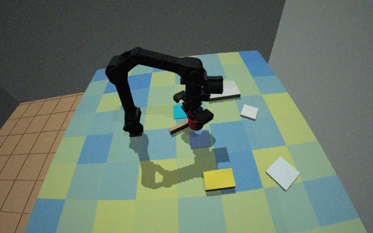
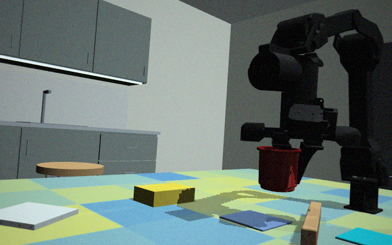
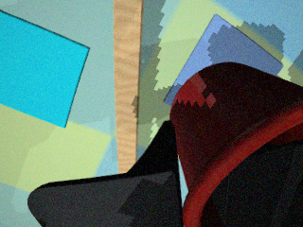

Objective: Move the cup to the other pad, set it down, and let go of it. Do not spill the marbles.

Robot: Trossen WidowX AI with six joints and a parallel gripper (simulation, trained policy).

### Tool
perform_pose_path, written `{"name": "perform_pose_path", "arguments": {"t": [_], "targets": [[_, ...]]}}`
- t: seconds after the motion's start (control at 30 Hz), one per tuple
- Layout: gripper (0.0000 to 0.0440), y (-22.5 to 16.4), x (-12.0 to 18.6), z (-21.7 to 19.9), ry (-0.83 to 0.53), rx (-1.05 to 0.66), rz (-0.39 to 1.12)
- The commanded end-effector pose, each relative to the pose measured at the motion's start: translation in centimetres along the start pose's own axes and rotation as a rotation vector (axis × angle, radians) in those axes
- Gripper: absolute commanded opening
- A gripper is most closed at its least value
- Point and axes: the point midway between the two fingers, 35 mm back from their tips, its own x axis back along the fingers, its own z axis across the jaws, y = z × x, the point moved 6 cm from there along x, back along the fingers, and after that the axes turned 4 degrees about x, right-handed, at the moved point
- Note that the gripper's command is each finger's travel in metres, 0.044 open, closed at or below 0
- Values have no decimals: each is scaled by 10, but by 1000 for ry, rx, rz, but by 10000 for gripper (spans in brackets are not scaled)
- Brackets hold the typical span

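Observation:
The red cup (image 1: pixel 195 126) (image 2: pixel 275 170) (image 3: pixel 220 101) hangs upright or nearly so, a little above the table. My gripper (image 2: pixel 295 170) is shut on the cup's wall, one finger inside the cup and one outside. The blue pad (image 1: pixel 200 140) (image 2: pixel 249 220) (image 3: pixel 199 61) lies below the cup, with nothing on it. The cyan pad (image 1: pixel 179 111) (image 2: pixel 367 235) (image 3: pixel 40 66) lies bare on the far side of the wooden bar (image 1: pixel 178 127) (image 2: pixel 312 218) (image 3: pixel 127 85). The marbles are not visible; the gripper and the cup's wall hide the inside.
The wooden bar stands between the two pads. A yellow block (image 1: pixel 219 179) (image 2: pixel 162 193) lies toward the front in the top view. A white tile (image 1: pixel 282 173) (image 2: pixel 37 212) lies at the right, with a smaller one (image 1: pixel 249 111) behind it. A white slab (image 1: pixel 229 89) lies behind the arm.

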Motion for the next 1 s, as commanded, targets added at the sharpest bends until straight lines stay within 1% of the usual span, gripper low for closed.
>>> {"name": "perform_pose_path", "arguments": {"t": [0.0, 0.47, 0.97], "targets": [[0, 4, 10, 10, -15, 27, -24], [0, 25, 20, 48, -62, 117, -82], [0, 43, 16, 94, -95, 195, -140]]}}
